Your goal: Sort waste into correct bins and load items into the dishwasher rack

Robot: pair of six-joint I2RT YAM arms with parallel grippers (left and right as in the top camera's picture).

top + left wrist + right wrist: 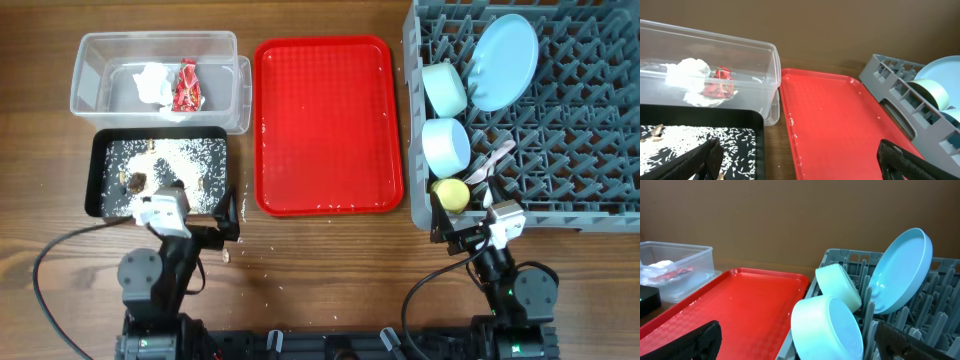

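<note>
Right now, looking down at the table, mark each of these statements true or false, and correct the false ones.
1. The red wrapper lies in the clear tub beside the tissue. True.
2. The plate lies flat on the red tray. False: the plate stands on edge in the rack; the red tray holds no dishes.
3. The food scraps are in the black tray. True.
4. The yellow cup sits in the clear tub. False: the yellow cup is in the rack, next to a bowl.
5. Both grippers are holding something. False: the left gripper and right gripper are open and empty.
</note>
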